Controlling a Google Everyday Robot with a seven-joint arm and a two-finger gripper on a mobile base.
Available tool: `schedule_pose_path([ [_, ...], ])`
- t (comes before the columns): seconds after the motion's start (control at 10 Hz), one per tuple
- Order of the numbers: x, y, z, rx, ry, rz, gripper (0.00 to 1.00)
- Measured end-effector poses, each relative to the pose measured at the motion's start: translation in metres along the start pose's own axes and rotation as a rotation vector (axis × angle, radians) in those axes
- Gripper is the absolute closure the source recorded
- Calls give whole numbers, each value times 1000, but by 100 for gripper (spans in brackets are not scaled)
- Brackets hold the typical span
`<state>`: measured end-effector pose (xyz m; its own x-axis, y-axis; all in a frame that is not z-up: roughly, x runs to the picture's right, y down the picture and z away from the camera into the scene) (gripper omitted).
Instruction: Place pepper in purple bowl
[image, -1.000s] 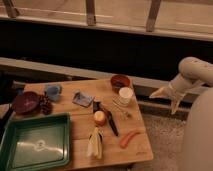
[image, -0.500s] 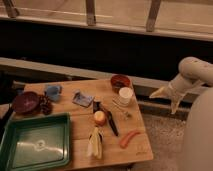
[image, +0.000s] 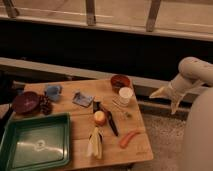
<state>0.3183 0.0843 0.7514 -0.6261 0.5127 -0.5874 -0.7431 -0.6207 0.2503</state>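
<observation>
While the gripper (image: 167, 98) hangs beyond the table's (image: 82, 131) right edge w/ fingers apart, holding nothing, the pepper (image: 129, 138) lies near the front-right corner (right of the husked corn (image: 95, 144)) — well apart from the purple bowl (image: 26, 102), far left.

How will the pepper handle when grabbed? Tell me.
The pepper is slim and curved: probably light, and likely to pivot if nudged. Its skin looks smooth, so it may slip. The gripper hangs open right of the table.

Pepper (image: 129, 138) lies flat near the front right corner of the table (image: 82, 127). Purple bowl (image: 26, 102) sits far left, well apart. Gripper (image: 163, 99) hangs beyond the table's right edge, fingers apart, empty.
</observation>
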Motion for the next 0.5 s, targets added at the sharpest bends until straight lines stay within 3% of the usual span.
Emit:
schedule_pose_path([
  [0.2,20,9,15,17,32,-29,20],
  [0.5,61,8,37,40,67,-16,20],
])
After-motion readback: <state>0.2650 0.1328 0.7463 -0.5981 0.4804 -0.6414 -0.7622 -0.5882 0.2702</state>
